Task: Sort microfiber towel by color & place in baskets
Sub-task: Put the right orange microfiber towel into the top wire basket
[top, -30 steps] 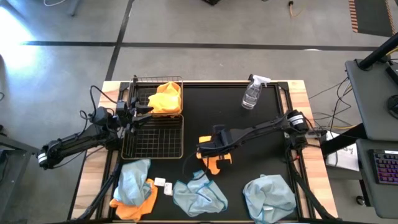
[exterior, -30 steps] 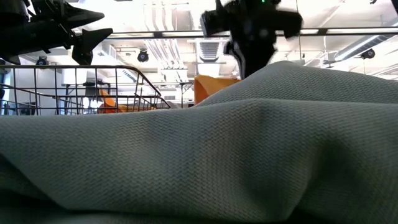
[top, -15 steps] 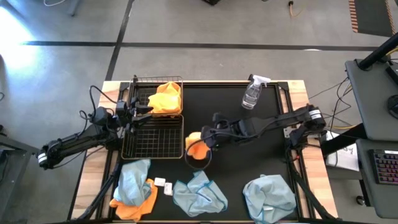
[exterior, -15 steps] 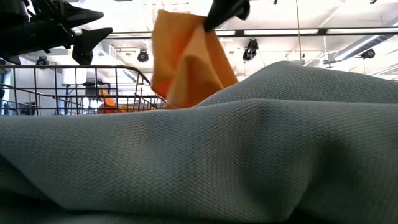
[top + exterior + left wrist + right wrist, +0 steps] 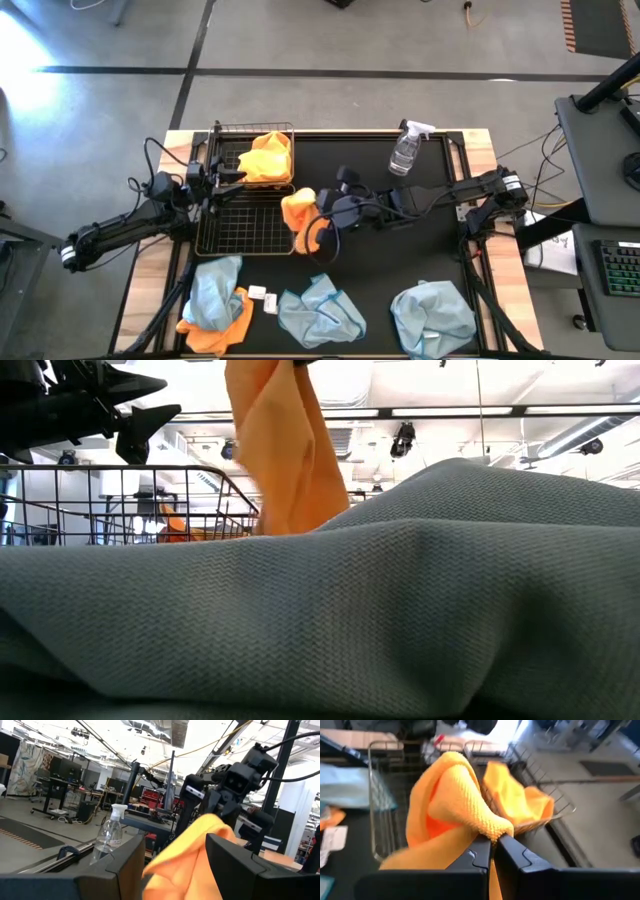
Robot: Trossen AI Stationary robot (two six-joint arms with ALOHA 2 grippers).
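An orange-yellow microfiber towel [image 5: 297, 211] hangs from my shut right gripper [image 5: 320, 218] beside the right rim of the near, empty basket [image 5: 245, 222]. The far basket [image 5: 228, 140] holds another orange towel [image 5: 266, 160]. In the low view the hanging towel [image 5: 285, 450] drops from the top edge; its lower end is hidden behind a pale blue-grey towel [image 5: 400, 610]. My left gripper [image 5: 236, 178] waits open over the seam between the two baskets, its fingers [image 5: 120, 867] apart with nothing between them. My right gripper pinches a bunched fold of the orange towel [image 5: 492, 834] between its two fingertips. The fingers come from the table's right side, slanting a little downward. The rest of the cloth hangs slack below and ahead of the fingers, lifted off the table.
Along the near edge lie a pale blue-grey towel [image 5: 215, 290] on an orange one [image 5: 215, 332], then two more blue-grey towels [image 5: 320, 312] [image 5: 432, 316] and a small white tag [image 5: 262, 296]. A clear spray bottle [image 5: 405, 152] stands at the far right.
My right gripper has risen and gone toward the table's left, toward the baskets, tipping from pointing down to nearly level. The orange towel has come up off the table with it and now hangs in a long slack drape.
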